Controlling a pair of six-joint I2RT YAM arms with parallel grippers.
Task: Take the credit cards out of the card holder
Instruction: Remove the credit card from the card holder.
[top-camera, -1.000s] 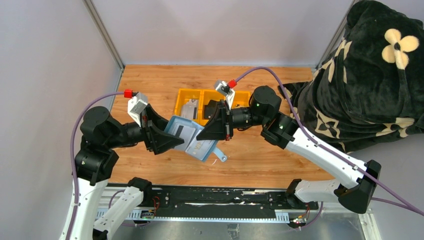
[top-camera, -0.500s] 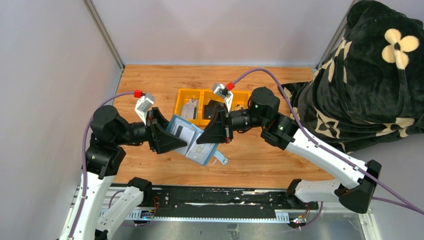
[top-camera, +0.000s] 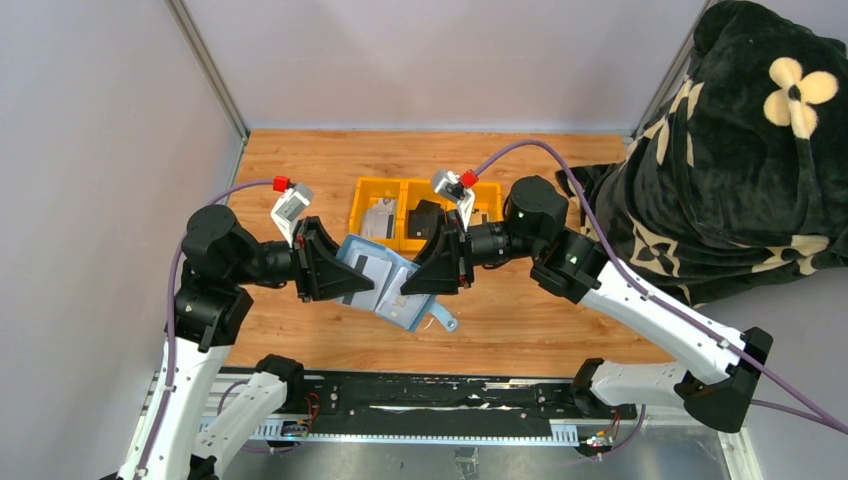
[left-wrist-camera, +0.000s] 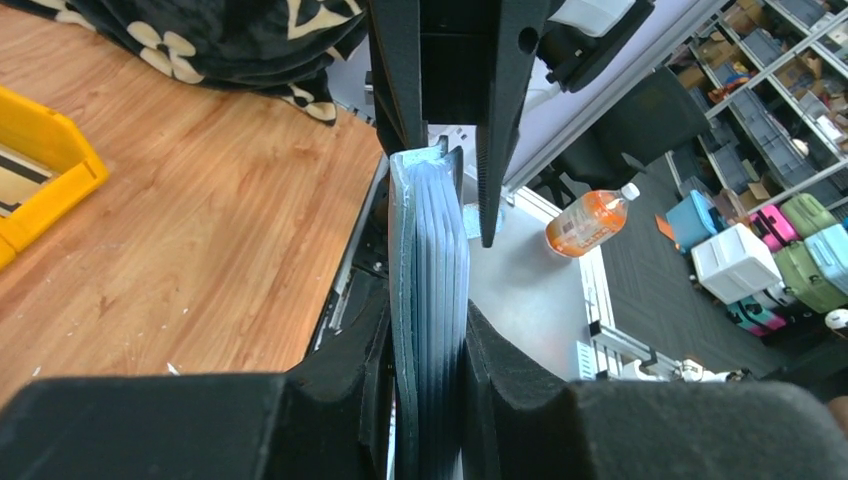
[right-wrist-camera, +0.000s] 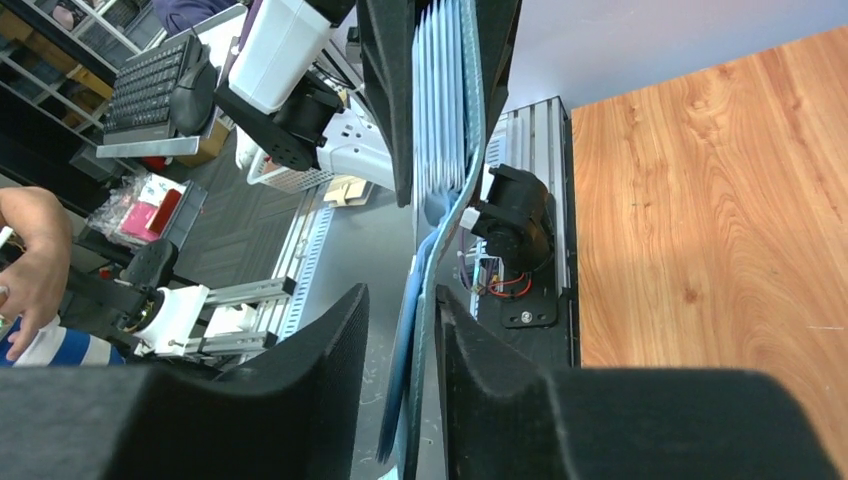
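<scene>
Above the wooden table (top-camera: 520, 320), the left hand (top-camera: 360, 282), edging rightward, is clamping the blue-grey folding card holder (top-camera: 395, 300), the right hand (top-camera: 410, 285) narrow around its right edge, grip unclear, white plastic cards (top-camera: 368, 272) still sitting inside.

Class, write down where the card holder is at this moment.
In the top view the card holder is mid-table, clamped between the left gripper and the right gripper, just on the near side of the yellow tray.

Wooden table (top-camera: 300, 160), yellow tray (top-camera: 380, 183) mid-rear, black flowered blanket (top-camera: 720, 150) at right
</scene>
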